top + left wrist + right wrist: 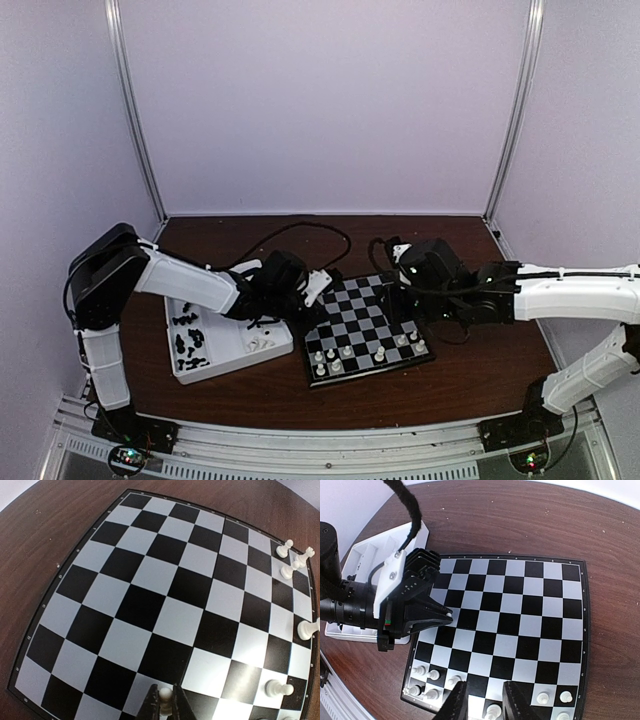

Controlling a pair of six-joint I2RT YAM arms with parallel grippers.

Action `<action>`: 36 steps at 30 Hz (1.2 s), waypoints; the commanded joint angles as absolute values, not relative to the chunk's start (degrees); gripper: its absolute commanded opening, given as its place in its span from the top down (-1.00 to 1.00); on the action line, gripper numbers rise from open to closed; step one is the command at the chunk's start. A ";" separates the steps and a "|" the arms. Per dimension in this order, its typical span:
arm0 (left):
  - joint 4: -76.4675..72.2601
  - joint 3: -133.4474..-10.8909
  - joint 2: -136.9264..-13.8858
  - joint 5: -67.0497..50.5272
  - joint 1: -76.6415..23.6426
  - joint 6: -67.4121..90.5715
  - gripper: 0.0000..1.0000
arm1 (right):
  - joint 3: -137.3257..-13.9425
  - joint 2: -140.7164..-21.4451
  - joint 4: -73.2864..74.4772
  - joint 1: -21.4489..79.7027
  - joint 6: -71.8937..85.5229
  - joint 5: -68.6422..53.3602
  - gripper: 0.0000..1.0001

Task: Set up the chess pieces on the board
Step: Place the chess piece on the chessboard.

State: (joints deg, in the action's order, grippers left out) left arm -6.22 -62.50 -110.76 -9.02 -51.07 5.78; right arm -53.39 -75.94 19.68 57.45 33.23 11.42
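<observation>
The board [365, 325] lies mid-table; it also shows in the left wrist view [165, 610] and the right wrist view [520, 625]. My left gripper [165, 702] is shut on a white pawn [165, 696] and holds it above the board's left edge, as the right wrist view [445, 615] shows. My right gripper [482, 700] is open and empty above the board's near rows, over a white piece [492, 711]. Several white pieces [345, 353] stand on the near rows. Black pieces [188, 342] lie in the tray.
A white compartment tray [215, 365] sits left of the board with black and a few white pieces in it. Black cables loop behind the board [300, 235]. White walls close in the table at back and sides.
</observation>
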 commanded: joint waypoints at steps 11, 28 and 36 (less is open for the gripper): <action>-10.25 -59.00 -109.10 -8.41 -52.21 7.55 0.26 | -54.40 -78.30 18.54 57.04 34.26 11.35 0.48; 17.55 -70.85 -107.47 -4.17 -52.19 14.70 0.32 | -55.63 -80.46 19.20 56.95 34.17 9.15 0.48; 26.44 -77.89 -111.51 -3.46 -52.21 14.59 0.40 | -55.89 -80.69 18.74 56.95 34.18 8.67 0.48</action>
